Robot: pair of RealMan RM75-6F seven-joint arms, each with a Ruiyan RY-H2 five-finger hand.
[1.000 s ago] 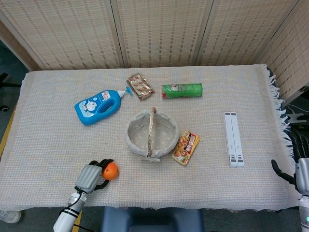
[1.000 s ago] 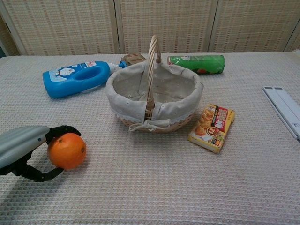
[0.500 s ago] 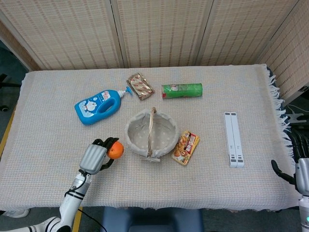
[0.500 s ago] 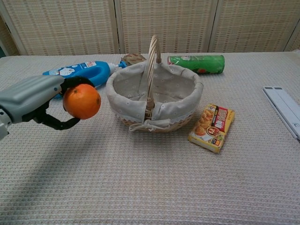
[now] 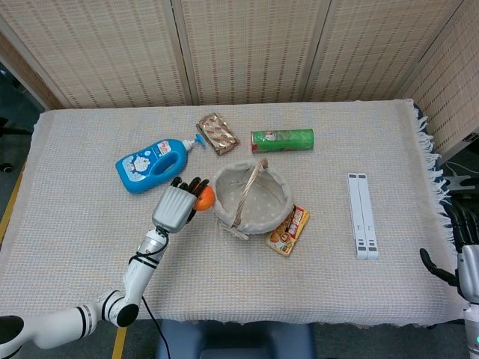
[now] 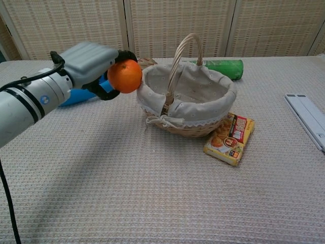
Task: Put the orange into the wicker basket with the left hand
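I am holding the orange [image 6: 124, 75] in my left hand [image 6: 91, 62], with the dark fingers [image 5: 190, 185] curling around its far side and the grey back of the hand lying to its left. The fruit is showing as a round, evenly bright orange ball with a finely dimpled, slightly shiny skin, and only its near and right faces are peeking out from my grasp. It is hanging above the table, just beside the left rim of the basket [image 6: 189, 104] and outside it; from the head view it is appearing to touch the cloth lining, though I cannot tell whether it really is. The basket is sitting tilted, its tall woven handle [image 6: 181, 58] leaning toward the right, and its pale dotted lining is folding over the rim. Its right side is resting against the snack packet [image 6: 230, 138], which is lying flat on the tablecloth [image 6: 152, 203].

Behind my hand the blue bottle [image 5: 153, 164] is lying on its side, mostly hidden by my hand and arm in the chest view. Farther back, the brown pouch [image 5: 217, 133] and the green can [image 5: 282, 140] are lying near each other. The white stand [image 5: 362, 215] is lying well apart on the right. My right hand [image 5: 458, 271] is hanging off the table's right edge; only part of it is showing, so I cannot tell how its fingers are set.
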